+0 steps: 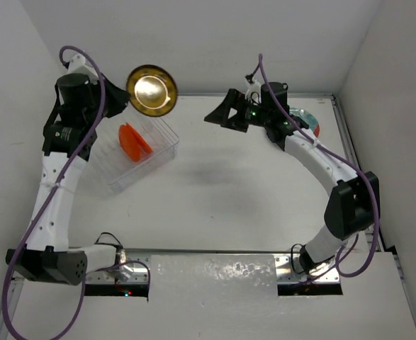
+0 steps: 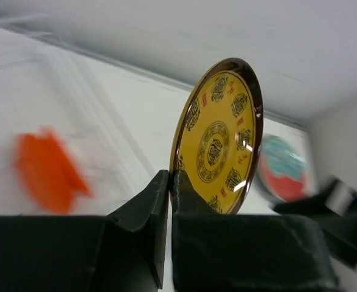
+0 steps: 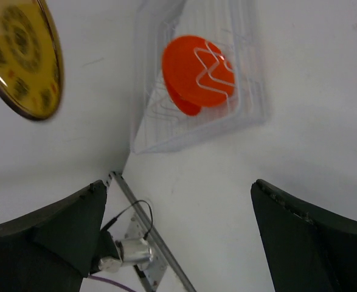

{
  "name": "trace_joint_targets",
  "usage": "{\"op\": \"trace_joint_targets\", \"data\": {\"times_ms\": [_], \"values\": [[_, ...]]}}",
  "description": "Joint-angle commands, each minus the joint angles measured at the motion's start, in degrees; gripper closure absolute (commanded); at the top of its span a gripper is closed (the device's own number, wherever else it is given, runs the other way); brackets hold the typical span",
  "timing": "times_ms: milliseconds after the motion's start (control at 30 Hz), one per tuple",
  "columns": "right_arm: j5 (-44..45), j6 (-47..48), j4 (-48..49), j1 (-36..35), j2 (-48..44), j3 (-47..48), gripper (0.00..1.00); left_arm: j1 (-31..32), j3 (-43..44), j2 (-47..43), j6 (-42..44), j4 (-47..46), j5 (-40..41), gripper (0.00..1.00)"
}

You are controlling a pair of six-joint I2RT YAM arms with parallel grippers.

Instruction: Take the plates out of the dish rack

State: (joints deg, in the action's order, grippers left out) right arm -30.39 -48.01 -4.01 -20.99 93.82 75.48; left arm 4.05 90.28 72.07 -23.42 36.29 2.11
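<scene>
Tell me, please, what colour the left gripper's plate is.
Yellow-gold round plate, dark medallions, dark rim; clearest in left wrist view.

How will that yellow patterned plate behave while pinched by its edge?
The yellow patterned plate looks rigid: it stands straight out from the left gripper, pinched only at its rim. Its glossy face suggests it could slip or pivot in that narrow grip. Being round, it may roll.

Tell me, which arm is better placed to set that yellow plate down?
Left. The left gripper is shut on the yellow plate at its rim, outside the dish rack; the right gripper is open, empty and apart from it.
</scene>
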Motion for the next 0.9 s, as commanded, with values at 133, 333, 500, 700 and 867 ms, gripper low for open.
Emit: {"op": "trace_joint_targets", "data": {"times_ms": [133,333,500,700,867], "values": [[-0.9,-2.25,6.17,0.25,0.4,3.38,0.01,0.69,-17.31,-0.18,-17.45,-31.35,-35.32,1.0],[-0.37,-5.34,12.98,0.16,-2.07,-0.6,0.04,1.04,-21.01,-0.09,-17.45,-32.16,-36.29,1.0],[1.03,-3.5,10.88,-0.54,0.57,0.54,0.12,1.92,-25.67,-0.18,-21.57,-39.44,-39.9,1.0],[1.74,-4.11,10.95,-0.71,3.73,2.03,0.81,4.2,-26.65,3.59,-21.41,-40.25,-38.76,1.0],[14.8,-1.65,-0.51,1.3,2.17,0.82,1.0,5.61,-17.35,5.88,-13.24,-18.68,-17.04,0.18]]}}
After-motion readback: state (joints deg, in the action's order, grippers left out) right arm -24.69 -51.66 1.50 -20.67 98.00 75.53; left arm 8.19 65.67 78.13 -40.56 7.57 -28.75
